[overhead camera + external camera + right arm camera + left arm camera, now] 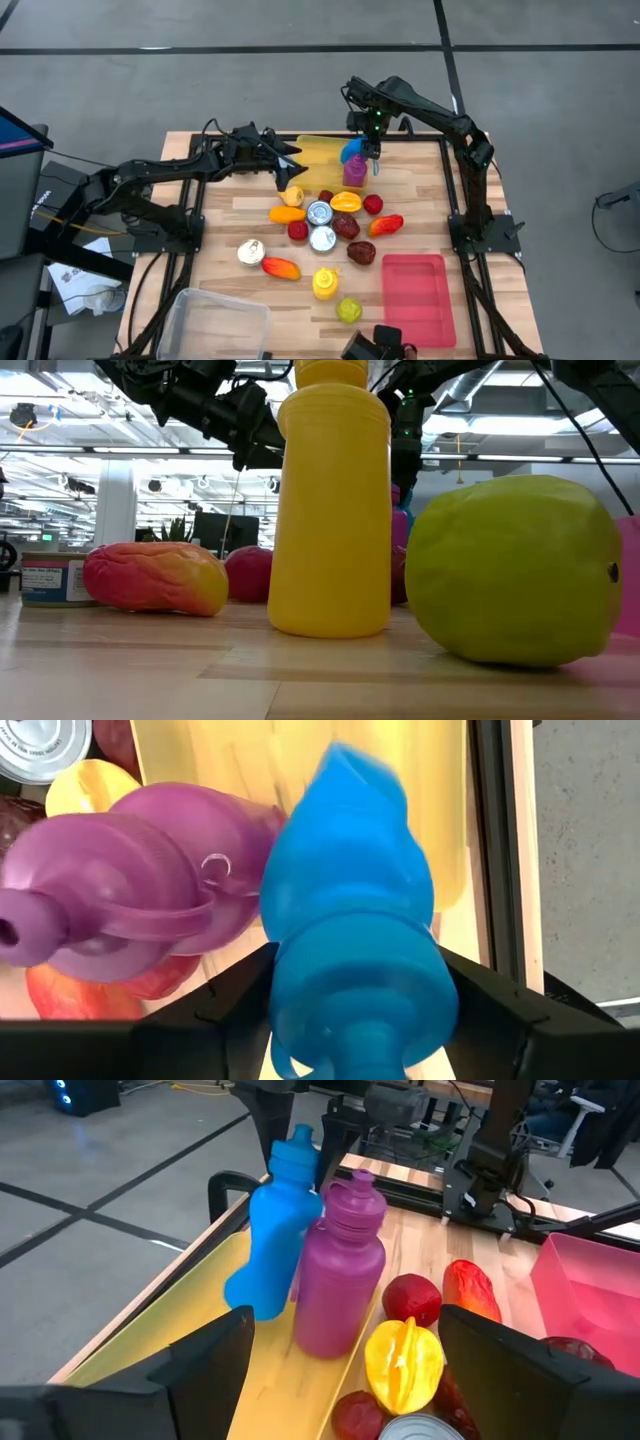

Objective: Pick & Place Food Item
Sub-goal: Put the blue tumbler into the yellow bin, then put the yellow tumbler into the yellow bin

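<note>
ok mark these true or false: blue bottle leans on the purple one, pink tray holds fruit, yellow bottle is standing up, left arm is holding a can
1. The blue bottle tilts against the purple bottle. True.
2. The pink tray holds fruit. False: nothing lies in it.
3. The yellow bottle stands upright. True.
4. The left gripper holds a can. False: its jaws are open and empty, near the yellow tray; both cans sit on the table.
5. The right gripper is over the pink tray. False: it is at the blue bottle's top.
</note>
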You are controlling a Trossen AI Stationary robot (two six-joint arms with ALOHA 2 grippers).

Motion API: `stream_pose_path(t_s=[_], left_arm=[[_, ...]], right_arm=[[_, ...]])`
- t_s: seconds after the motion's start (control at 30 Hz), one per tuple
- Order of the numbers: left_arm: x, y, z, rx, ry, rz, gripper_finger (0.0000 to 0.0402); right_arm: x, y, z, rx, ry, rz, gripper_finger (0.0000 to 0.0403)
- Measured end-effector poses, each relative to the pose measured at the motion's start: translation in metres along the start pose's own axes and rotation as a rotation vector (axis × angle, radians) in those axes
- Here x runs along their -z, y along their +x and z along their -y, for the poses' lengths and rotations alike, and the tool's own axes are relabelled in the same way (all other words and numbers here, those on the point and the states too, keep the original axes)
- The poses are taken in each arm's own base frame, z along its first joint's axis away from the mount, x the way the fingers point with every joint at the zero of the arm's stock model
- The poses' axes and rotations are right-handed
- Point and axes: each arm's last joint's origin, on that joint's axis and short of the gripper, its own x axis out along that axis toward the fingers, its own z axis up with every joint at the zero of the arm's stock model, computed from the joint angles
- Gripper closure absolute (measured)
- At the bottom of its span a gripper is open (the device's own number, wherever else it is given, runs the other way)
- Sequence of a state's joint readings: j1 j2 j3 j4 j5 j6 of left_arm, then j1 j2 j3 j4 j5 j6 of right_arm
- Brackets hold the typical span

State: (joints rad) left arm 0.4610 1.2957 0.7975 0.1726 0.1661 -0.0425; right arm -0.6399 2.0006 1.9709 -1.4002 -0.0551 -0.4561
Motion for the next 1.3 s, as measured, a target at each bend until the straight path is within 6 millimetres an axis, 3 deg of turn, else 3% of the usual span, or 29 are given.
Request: stream_pose_path(t_s=[0.27,0.53,1.03,1.3], left_arm=[[0.0017,0.0000,0.0000,0.000,-0.003,-0.017,0.0092],[0.0017,0.0000,0.0002,0.000,-0.003,-0.017,0.0092],[0.0017,0.0000,0.0002,0.000,-0.003,-0.017,0.0092],[0.0020,0.0000,0.0001,0.000,0.006,-0.019,0.0092]], right_arm=[[-0.0013,0.0001,-0.0014,0.006,-0.031,0.004,0.0189],[-0.0013,0.0001,-0.0005,0.032,-0.031,-0.005,0.0167],[-0.0022,0.0001,-0.0003,0.038,-0.038,0.002,0.0163],[-0.0047,-0.0006,0.0052,0.166,-0.009,-0.007,0.0163]])
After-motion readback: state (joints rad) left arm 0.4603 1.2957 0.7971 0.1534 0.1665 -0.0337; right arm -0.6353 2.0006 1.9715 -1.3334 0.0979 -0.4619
